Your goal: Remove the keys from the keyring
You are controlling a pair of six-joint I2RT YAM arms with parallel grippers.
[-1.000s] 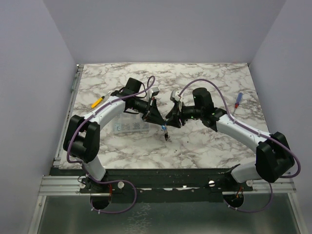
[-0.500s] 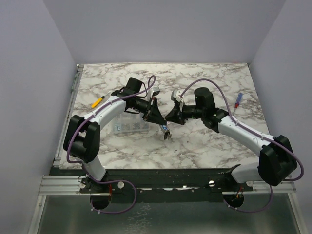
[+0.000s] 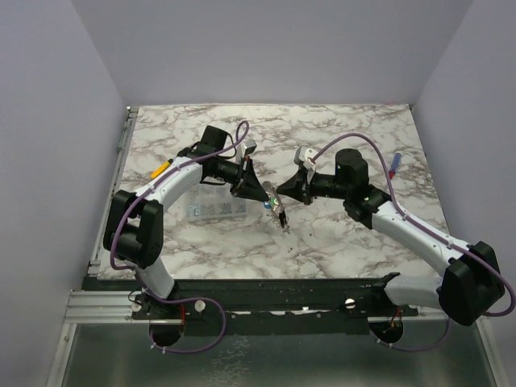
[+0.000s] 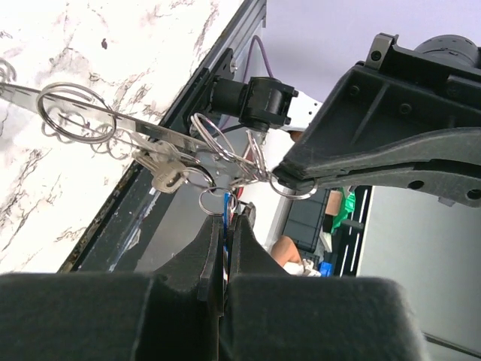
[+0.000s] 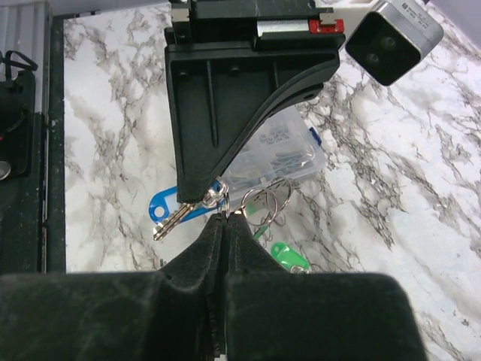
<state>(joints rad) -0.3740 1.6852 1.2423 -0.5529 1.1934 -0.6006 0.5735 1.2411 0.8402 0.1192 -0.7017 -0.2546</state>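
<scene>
The keyring [image 4: 135, 129] is being held above the marble table [image 3: 339, 129], pinched by the closed left gripper [image 4: 228, 219] and closed right gripper [image 5: 224, 222]. The keys [image 4: 167, 177] are judged light, stiff, slippery; heads are being favoured as grip points.

No writing, number or brand can be read in any view. The only printed mark is a small white sticker [image 5: 418, 9] on the top edge of the grey box-shaped camera housing [image 5: 391, 47] in the right wrist view. Its dark print is too small and blurred to make out.
</scene>
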